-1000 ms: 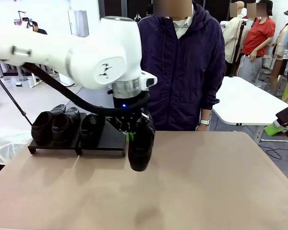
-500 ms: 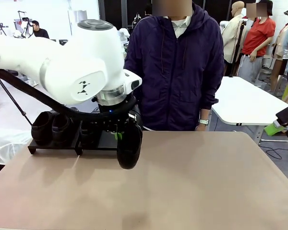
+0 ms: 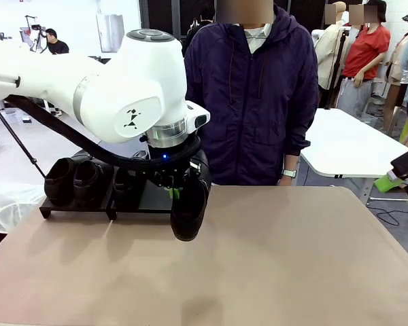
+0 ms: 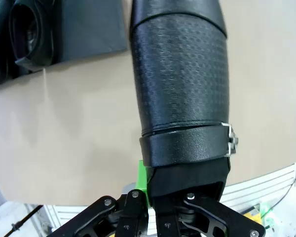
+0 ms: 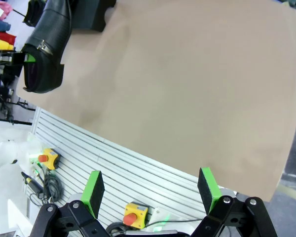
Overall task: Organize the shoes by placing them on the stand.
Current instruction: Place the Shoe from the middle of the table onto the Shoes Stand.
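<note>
My left gripper [image 3: 176, 191] is shut on the left side rim of a black shoe [image 3: 189, 209], which hangs heel-down well above the tan table, right beside the stand's right end. In the left wrist view the gripper [image 4: 153, 186] pinches the left edge of that textured, buckled shoe [image 4: 180, 84]. The low black stand [image 3: 153, 202] at the far left carries three black shoes [image 3: 75, 180]; its right end is bare. My right gripper [image 5: 150, 190] is open and holds nothing, hovering off the table's near right side.
A person in a dark jacket [image 3: 258, 95] stands at the far edge behind the table [image 3: 292, 258]. The right wrist view shows a slatted panel with emergency-stop boxes [image 5: 135, 215] below the table's edge. A white table [image 3: 347, 146] stands at the back right.
The left arm carried the held shoe leftward toward the stand, then eased slightly back to the right, with the wrist turning. The right gripper stayed put.
</note>
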